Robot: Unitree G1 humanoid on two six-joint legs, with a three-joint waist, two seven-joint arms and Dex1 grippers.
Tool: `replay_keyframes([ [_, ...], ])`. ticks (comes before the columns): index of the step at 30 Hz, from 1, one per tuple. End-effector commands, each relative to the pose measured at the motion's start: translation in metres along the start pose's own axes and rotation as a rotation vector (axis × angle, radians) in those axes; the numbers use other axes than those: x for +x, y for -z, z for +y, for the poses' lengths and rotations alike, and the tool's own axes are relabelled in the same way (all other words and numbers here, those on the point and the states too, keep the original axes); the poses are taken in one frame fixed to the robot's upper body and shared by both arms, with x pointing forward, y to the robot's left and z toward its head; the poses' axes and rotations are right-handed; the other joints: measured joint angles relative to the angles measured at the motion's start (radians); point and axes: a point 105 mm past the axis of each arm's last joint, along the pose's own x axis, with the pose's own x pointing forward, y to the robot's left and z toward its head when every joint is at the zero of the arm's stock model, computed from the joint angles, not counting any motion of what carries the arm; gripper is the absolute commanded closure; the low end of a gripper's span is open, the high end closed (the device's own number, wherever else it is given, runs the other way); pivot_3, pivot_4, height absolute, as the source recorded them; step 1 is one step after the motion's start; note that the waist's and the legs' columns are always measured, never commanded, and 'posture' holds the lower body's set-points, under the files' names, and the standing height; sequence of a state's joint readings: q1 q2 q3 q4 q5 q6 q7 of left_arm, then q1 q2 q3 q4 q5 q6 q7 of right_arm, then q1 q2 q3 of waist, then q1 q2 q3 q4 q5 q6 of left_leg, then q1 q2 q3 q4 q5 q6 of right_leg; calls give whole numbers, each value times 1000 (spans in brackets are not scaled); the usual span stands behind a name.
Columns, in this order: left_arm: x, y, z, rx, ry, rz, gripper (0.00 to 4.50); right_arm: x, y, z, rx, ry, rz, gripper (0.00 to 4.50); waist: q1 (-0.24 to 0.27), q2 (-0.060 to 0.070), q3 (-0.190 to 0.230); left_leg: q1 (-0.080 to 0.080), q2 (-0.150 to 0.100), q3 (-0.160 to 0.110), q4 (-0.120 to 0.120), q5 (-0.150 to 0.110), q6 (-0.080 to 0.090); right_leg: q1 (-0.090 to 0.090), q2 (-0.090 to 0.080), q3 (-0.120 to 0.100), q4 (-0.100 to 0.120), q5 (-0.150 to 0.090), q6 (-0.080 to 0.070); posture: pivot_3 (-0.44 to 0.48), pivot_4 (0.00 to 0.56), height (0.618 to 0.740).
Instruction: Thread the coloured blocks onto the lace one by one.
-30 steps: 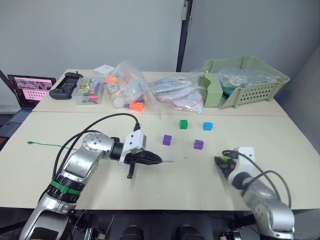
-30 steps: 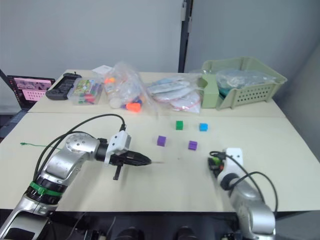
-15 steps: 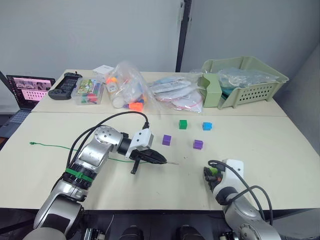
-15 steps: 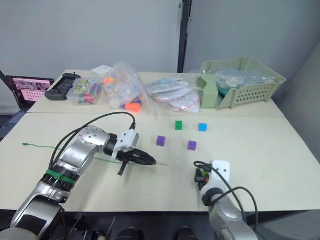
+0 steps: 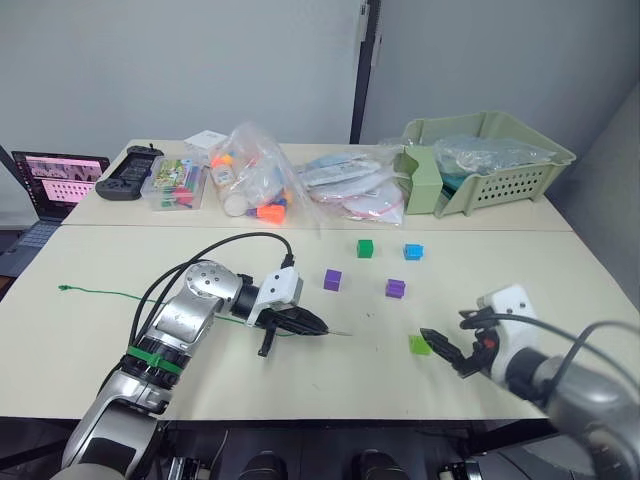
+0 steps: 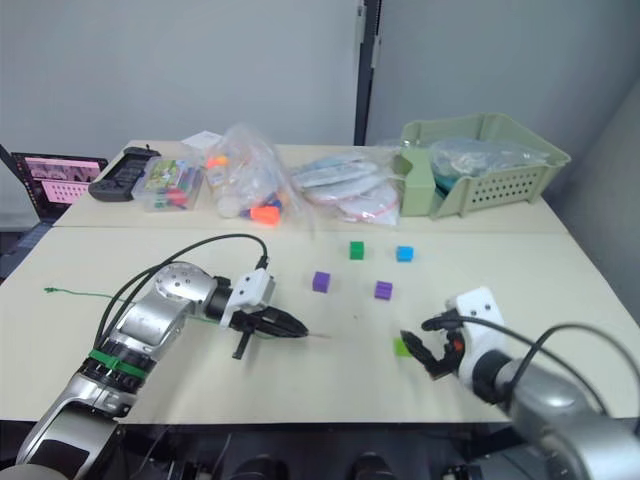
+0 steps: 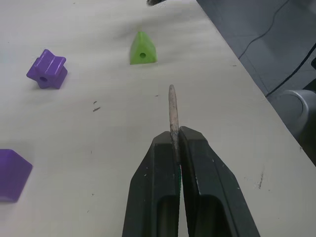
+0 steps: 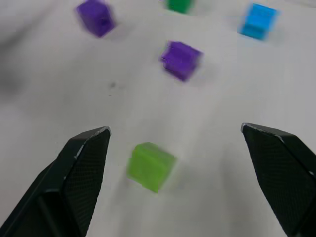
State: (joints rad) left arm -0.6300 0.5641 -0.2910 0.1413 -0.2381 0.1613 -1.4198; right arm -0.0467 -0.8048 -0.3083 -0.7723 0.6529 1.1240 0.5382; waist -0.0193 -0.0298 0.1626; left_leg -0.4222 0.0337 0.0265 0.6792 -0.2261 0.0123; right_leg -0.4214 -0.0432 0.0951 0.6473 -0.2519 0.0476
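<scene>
Five blocks are lying loose, the left gripper [image 5: 312,325] pinching the lace [image 7: 172,109] tip, the right gripper [image 8: 177,177] gaping over the lime block [image 8: 150,166] at lower centre, risking knocking it away.

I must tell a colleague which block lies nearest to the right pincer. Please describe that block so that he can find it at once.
Look at the beige table, at its front part on the robot's right side. Just in front of the open right pincer lies the lime green block, alone on the table. The other blocks are farther back and are purple, dark green or blue; this one alone is lime green.
</scene>
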Motion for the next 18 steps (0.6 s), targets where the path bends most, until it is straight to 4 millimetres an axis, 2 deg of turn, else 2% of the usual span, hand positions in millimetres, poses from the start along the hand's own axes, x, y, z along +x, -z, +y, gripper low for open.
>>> replay_keyframes([
  [1, -4, -9, -1, 22, -33, -18, 4500, -2, -6, 10, -163, -218, 82, 32, 1, 0, 0, 0, 0, 0, -1, 0, 0, 0, 0, 0, 0, 0, 0, 0, 150, 734],
  [5, -3, -9, -11, 16, -49, -10, 4500, 1, 5, -1, -383, -394, 250, 32, 4, 0, 0, -1, 0, 0, 0, 0, 0, 0, -1, 0, -1, 0, 0, 0, 150, 734],
  [8, -4, -8, -15, 9, -76, -2, 4500, 15, 10, -15, -467, -437, 302, 32, 4, 0, 0, -1, 0, 1, 0, 0, 0, 0, -1, 0, -1, 0, 0, 0, 150, 734],
  [13, -7, -7, -19, -1, -101, 10, 4500, 35, 21, -27, -532, -459, 371, 32, 5, 0, 0, -1, 0, 1, 1, 0, 0, -2, -1, 0, 0, 0, 0, 0, 150, 734],
  [18, -10, -4, -20, -5, -120, 26, 4500, 47, 25, -20, -529, -497, 406, 32, 8, 0, 0, -2, 0, 1, 1, 0, 0, -2, -1, 0, 0, 0, 0, 0, 150, 734],
])
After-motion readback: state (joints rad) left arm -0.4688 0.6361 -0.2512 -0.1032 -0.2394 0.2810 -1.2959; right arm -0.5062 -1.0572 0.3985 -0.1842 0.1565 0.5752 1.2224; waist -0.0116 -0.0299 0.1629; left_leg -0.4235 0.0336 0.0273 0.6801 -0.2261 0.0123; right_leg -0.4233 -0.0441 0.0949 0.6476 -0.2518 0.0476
